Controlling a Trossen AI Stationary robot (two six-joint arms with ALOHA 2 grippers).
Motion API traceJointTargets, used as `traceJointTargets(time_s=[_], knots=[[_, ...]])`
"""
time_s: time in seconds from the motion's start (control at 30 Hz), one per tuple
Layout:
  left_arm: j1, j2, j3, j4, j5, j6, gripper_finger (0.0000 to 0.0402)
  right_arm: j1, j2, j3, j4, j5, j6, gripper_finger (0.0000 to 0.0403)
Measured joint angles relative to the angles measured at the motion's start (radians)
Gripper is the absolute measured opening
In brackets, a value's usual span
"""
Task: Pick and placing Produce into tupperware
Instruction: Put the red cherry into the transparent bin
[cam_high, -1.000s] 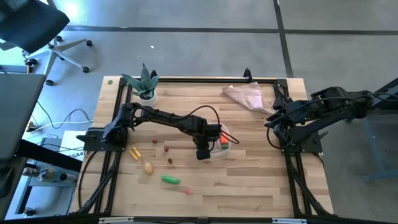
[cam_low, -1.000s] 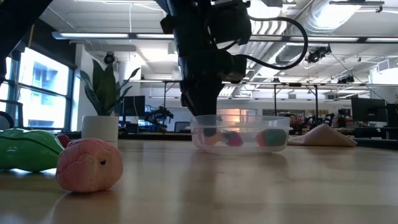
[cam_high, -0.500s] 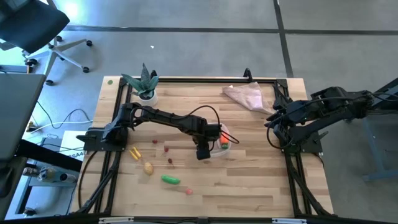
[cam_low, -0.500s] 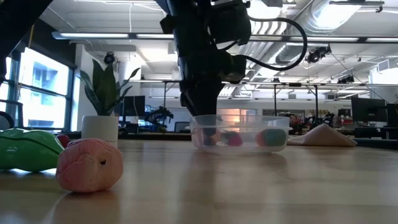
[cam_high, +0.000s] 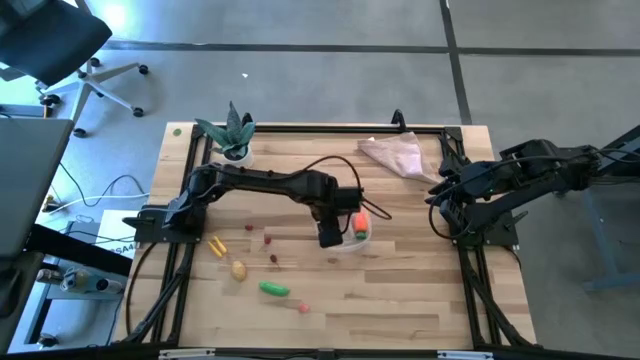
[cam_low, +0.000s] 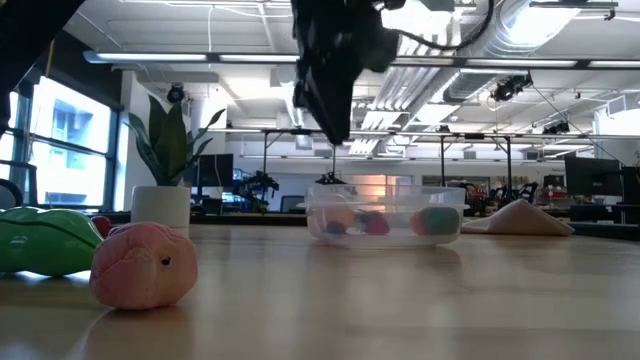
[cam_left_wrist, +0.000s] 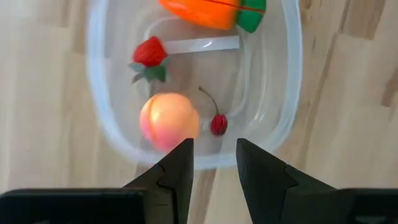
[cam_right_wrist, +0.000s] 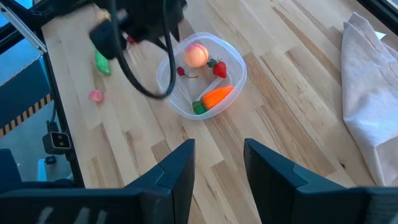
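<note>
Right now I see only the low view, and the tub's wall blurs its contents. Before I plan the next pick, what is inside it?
Observer: A carrot, a strawberry, a peach and a cherry lie in the tub.
Operator: Is the left pincer holding anything?
Observer: No; the left pincer hangs above the tub, open and empty.
Operator: What else is there to pick?
Observer: A yellow piece and a potato lie on the table, out of your view.

Bright, even overhead light — soft shadows, wrist views slightly blurred, perhaps from motion.
</note>
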Motion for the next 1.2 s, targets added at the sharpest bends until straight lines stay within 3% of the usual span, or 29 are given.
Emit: traceJointTargets(time_s=[0.2,0.47,0.6,0.77,1.0,1.2], knots=[[0.032,-0.002,0.099,-0.175,-0.01,-0.163,0.0113,0.0,0.0,0.0,0.0,0.0,0.0,0.013],[0.038,-0.005,0.045,-0.313,-0.128,-0.205,0.0113,0.0,0.0,0.0,0.0,0.0,0.0,0.013],[0.039,-0.047,-0.086,-0.287,-0.128,-0.215,0.0113,0.0,0.0,0.0,0.0,0.0,0.0,0.013],[0.045,-0.12,-0.339,-0.193,-0.11,-0.239,0.0113,0.0,0.0,0.0,0.0,0.0,0.0,0.013],[0.052,-0.328,-0.663,-0.075,-0.082,-0.329,0.0113,0.0,0.0,0.0,0.0,0.0,0.0,0.013],[0.052,-0.535,-0.834,0.021,-0.057,-0.345,0.0113,0.0,0.0,0.0,0.0,0.0,0.0,0.013]])
